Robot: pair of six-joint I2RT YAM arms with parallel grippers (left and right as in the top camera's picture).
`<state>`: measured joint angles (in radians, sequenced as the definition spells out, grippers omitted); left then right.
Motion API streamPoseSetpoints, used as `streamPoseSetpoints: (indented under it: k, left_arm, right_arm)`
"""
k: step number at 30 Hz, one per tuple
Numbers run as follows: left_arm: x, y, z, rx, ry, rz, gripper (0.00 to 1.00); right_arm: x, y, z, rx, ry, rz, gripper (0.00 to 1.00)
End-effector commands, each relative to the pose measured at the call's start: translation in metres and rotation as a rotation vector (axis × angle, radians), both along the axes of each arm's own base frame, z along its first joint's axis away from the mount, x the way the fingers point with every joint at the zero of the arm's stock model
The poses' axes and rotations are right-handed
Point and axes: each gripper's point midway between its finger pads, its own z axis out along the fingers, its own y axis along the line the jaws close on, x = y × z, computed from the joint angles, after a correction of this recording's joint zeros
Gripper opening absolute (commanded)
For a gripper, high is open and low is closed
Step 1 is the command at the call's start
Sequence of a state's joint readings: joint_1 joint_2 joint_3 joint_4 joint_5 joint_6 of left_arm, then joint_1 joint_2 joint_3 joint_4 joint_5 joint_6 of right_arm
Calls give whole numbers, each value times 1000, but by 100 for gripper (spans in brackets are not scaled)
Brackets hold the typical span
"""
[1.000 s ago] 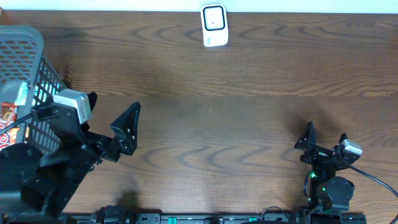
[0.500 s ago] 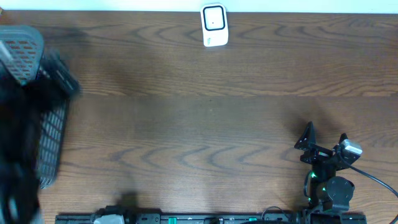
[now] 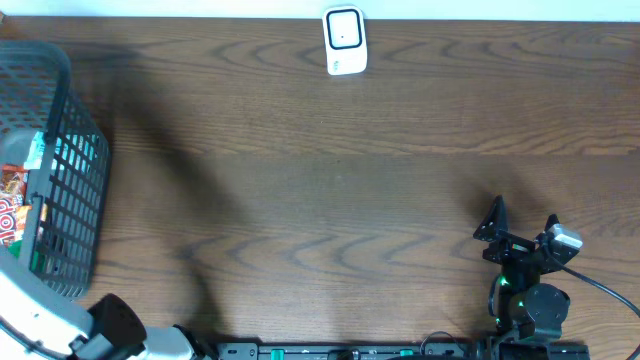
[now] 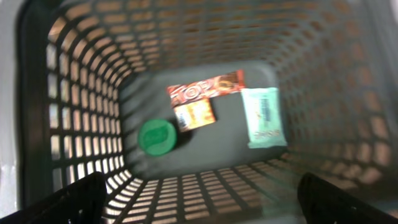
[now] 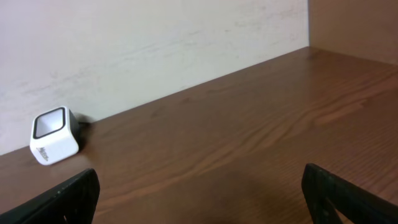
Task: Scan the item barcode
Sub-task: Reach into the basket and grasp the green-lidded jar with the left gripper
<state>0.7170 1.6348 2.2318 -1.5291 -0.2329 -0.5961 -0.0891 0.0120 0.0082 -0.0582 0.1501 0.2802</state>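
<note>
The left wrist view looks down into a dark mesh basket (image 4: 81,112). On its floor lie a red wrapped bar (image 4: 205,89), a small orange packet (image 4: 194,115), a green round lid (image 4: 157,136) and a pale green packet (image 4: 263,116). My left gripper (image 4: 202,202) hangs open above them, touching nothing. The white barcode scanner (image 3: 344,40) stands at the table's far edge and also shows as the scanner (image 5: 55,135) in the right wrist view. Open and holding nothing, my right gripper (image 3: 522,225) rests at the front right; its wrist view shows the gripper (image 5: 202,196) over bare wood.
The basket (image 3: 70,200) stands at the table's left edge. Only a pale link of the left arm (image 3: 40,320) shows at the front left corner. A light wall runs behind the scanner.
The left arm has swung from the table beside the basket to above the basket, and its gripper has left the overhead view. The right arm has not moved.
</note>
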Motion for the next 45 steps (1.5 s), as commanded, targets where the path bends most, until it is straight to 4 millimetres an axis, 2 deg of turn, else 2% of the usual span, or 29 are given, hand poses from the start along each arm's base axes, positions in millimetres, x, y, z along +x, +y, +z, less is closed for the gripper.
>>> streamPoseSetpoints:
  k: [1, 7, 14, 21, 24, 27, 35, 45]
  left_arm:
    - [-18, 9, -22, -89, 0, 132, 98]
    - [-30, 19, -75, -218, 62, 186, 98]
    - [-33, 27, -146, -294, 141, 205, 98]
    - [-36, 25, -212, -335, 190, 195, 98]
    - [-37, 24, -234, -339, 194, 196, 98]
    - [-35, 26, -247, -329, 183, 194, 98]
    - [-35, 28, -263, -317, 172, 198, 98]
    - [-56, 42, -284, -307, 144, 272, 98]
  right_arm:
    - [0, 3, -1, -6, 1, 12, 99]
    - [0, 3, -1, -6, 1, 11, 99]
    - [0, 3, -1, -6, 1, 12, 99]
    - [0, 3, -1, -6, 1, 12, 99]
    - [0, 3, -1, -7, 1, 11, 99]
    - [0, 3, -1, -6, 1, 11, 99]
    - [0, 3, -1, -6, 1, 11, 99]
    - [0, 3, -1, -7, 1, 11, 99]
